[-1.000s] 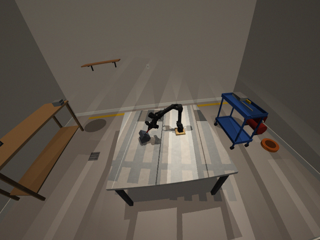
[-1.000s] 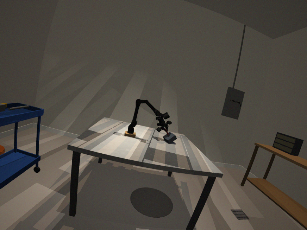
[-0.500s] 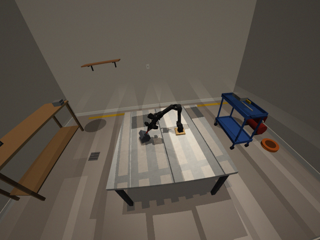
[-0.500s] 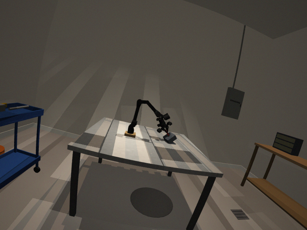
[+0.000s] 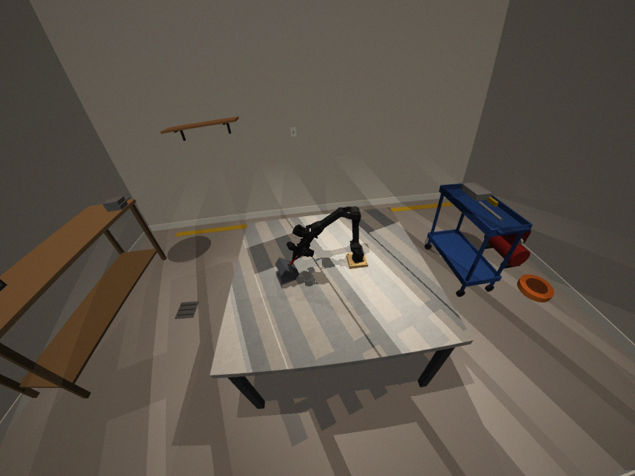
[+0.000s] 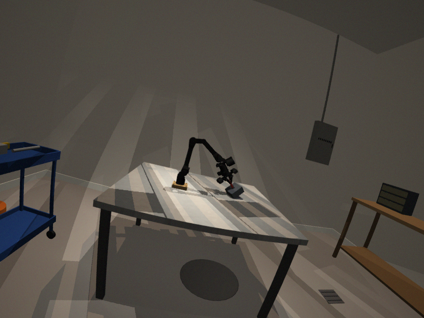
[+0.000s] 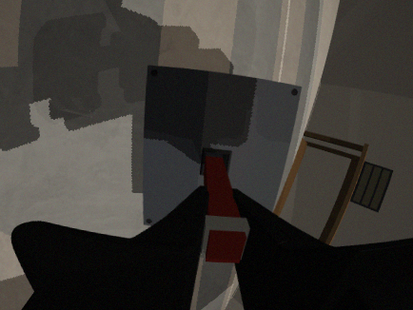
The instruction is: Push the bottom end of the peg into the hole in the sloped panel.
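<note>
The gripper (image 5: 293, 257) (image 6: 230, 182) (image 7: 217, 194) is closed on the red peg (image 5: 293, 261) (image 6: 231, 185) (image 7: 221, 185), which has flat sides and stands between the two black fingers. The peg is tilted, and its lower end points to the sloped face of the dark grey block (image 5: 286, 271) (image 6: 234, 191) (image 7: 168, 190). In the wrist view, this end lies over the square hole (image 7: 227, 161), and the dark edge of the hole can be seen beyond the end and at both sides of it. I cannot tell how deep the peg is, or if its end is already inside. Small dark dots mark three visible corners of the face.

The block rests on the pale table (image 5: 333, 317) (image 6: 191, 208) (image 7: 86, 166). From the gripper, the black arm (image 5: 328, 220) (image 6: 211, 148) rises, bends, and goes down to a yellow base plate (image 5: 364, 265) (image 6: 185, 187) on the same table. Farther away, on the floor, there are a blue cart (image 5: 461, 258) (image 6: 20, 222) and a wooden workbench (image 5: 51, 250) (image 6: 394, 212) (image 7: 291, 176), at opposite sides of the table
</note>
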Action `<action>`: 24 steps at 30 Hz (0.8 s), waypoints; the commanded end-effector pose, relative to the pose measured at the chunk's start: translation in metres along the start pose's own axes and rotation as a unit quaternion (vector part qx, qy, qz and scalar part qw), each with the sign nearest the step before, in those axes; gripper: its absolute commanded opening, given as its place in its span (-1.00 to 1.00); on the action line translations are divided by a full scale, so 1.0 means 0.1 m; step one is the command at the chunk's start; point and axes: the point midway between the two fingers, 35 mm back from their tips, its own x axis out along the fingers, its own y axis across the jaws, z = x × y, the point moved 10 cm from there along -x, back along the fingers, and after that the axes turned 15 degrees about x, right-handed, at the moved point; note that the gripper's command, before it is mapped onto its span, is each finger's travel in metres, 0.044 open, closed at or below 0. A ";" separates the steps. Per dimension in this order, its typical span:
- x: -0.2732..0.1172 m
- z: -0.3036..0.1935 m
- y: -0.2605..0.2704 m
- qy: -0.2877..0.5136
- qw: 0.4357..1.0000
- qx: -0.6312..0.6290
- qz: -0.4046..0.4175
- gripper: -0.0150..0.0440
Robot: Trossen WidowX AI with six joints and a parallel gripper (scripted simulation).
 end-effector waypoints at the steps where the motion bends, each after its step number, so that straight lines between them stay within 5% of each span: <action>1: 0.01 0.00 -0.02 0.000 1.000 -0.001 -0.002 -0.49; 24: 0.12 -0.01 -0.04 0.000 1.000 -0.001 -0.003 -0.49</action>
